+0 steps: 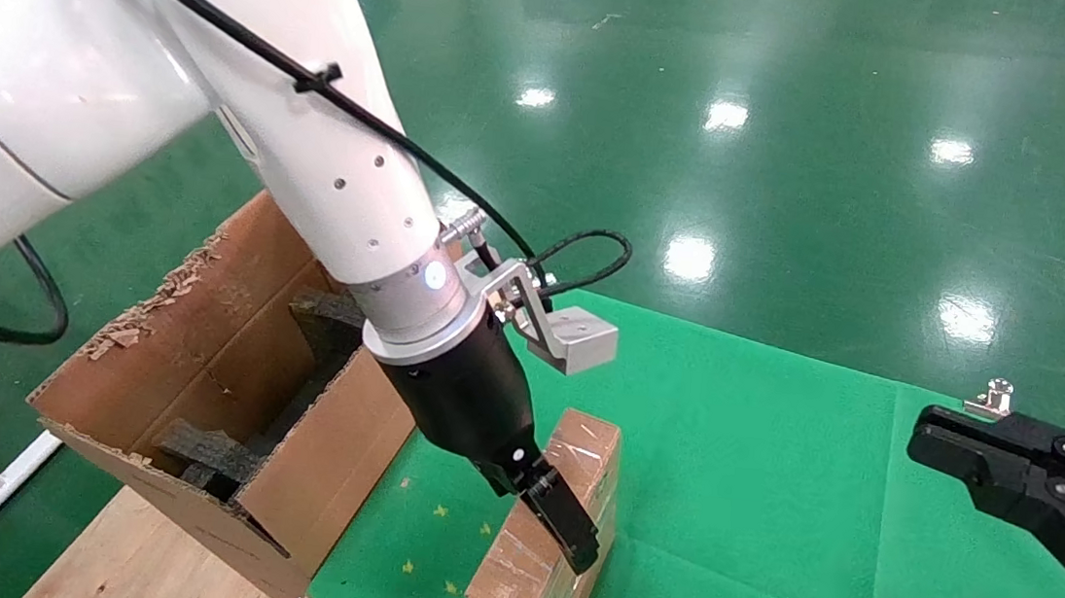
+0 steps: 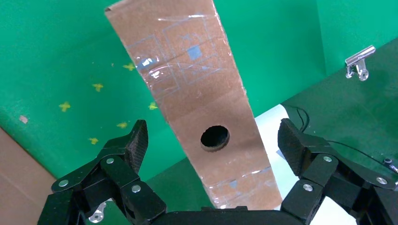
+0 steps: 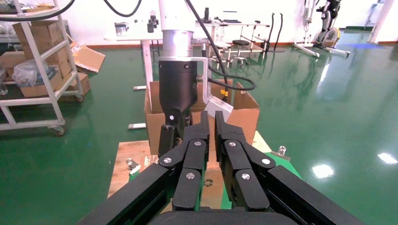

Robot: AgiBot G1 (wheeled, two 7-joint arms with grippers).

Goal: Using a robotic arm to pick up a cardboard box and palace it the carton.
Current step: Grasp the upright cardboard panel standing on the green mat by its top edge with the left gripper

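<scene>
Carton [image 1: 193, 374]: sits at the left end of the worktop on a bare wooden board, open at the top, its edges ragged, dark grey foam blocks [image 1: 215, 454] inside.
Robotic arm [image 1: 330, 172]: the left one, white, reaching down over the far right corner of the carton toward the green cloth [image 1: 766, 517].
Left end effector [image 2: 213, 150]: spread wide, one finger on each side of the cardboard box; neither pad touches it.
Cardboard box [image 1: 550, 525]: stands on edge on the green cloth, just right of the carton and apart from it, taped, the round hole [image 2: 215, 137] in its narrow edge facing up at the wrist.
Right end effector [image 3: 210, 129]: far right, held above the cloth well apart from the box, fingers pressed together, holding nothing.
</scene>
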